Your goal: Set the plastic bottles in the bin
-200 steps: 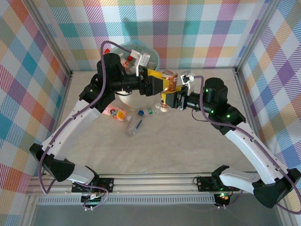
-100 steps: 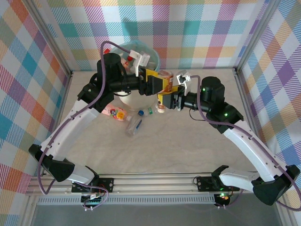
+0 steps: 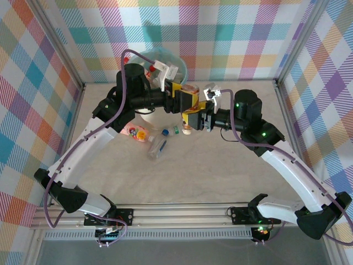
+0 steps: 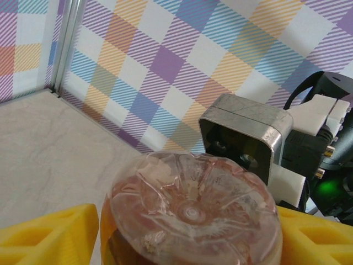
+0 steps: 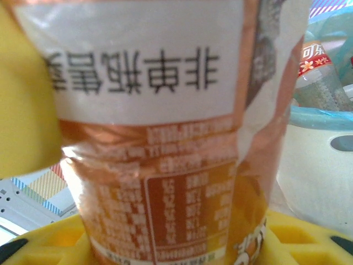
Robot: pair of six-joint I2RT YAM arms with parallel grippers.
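Observation:
An orange-labelled plastic bottle [image 3: 191,88] hangs upside down in mid-air beside the bin [image 3: 180,65], cap pointing at the table. My left gripper [image 3: 186,100] is closing on its upper body; in the left wrist view the bottle's clear base [image 4: 190,210] sits between the yellow fingers [image 4: 49,234] of that gripper [image 4: 190,234]. My right gripper [image 3: 194,117] holds the same bottle lower down, and its label [image 5: 165,138] stands between the yellow fingers [image 5: 309,237] of the right gripper [image 5: 176,240]. The bin's teal-lined rim [image 5: 317,117] holds a bottle [image 5: 320,72].
On the table left of the grippers lie a pink-labelled bottle [image 3: 137,132], a clear bottle with a blue cap [image 3: 158,148] and one small one [image 3: 165,132] [image 3: 176,130]. Plaid walls close the back and sides. The right wrist's camera block [image 4: 242,132] is close behind the held bottle.
The right gripper and the bottle have drifted a little left, toward the bin. The left jaws have closed in on the bottle's upper body.

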